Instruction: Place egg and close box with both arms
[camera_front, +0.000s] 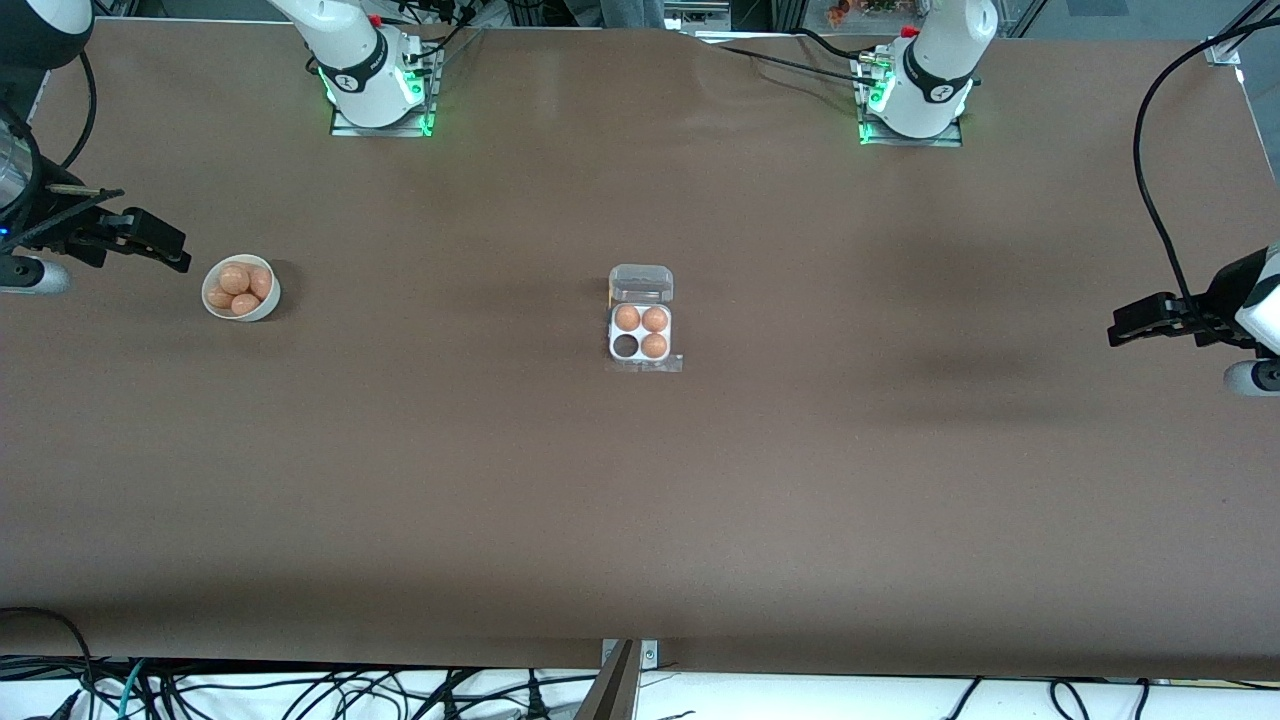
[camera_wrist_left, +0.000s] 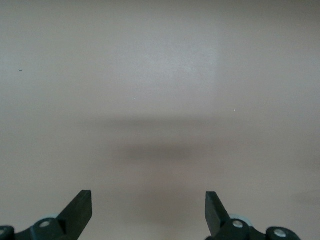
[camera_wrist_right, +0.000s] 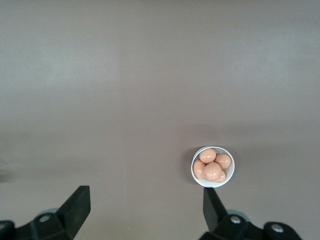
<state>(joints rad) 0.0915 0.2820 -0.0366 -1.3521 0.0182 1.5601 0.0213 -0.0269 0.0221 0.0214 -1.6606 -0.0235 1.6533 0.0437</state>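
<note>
The brown bench (camera_front: 640, 520) was mostly bare, with the box (camera_front: 641, 332) sitting about in the middle, lid flipped open, three eggs in its cells and one cell, on the side nearer the front camera, showing dark. Over toward the right arm's end sat a white bowl (camera_front: 241, 289) with a little heap of eggs (camera_front: 240, 286) in it, any of which could've been the egg for that cell. The right gripper (camera_front: 165, 247) hung just beside the bowl with its jaws spread wide and nothing in them, and the left gripper (camera_front: 1135, 328) waited over bare bench at the left arm's end, also wide and holding nothing.
</note>
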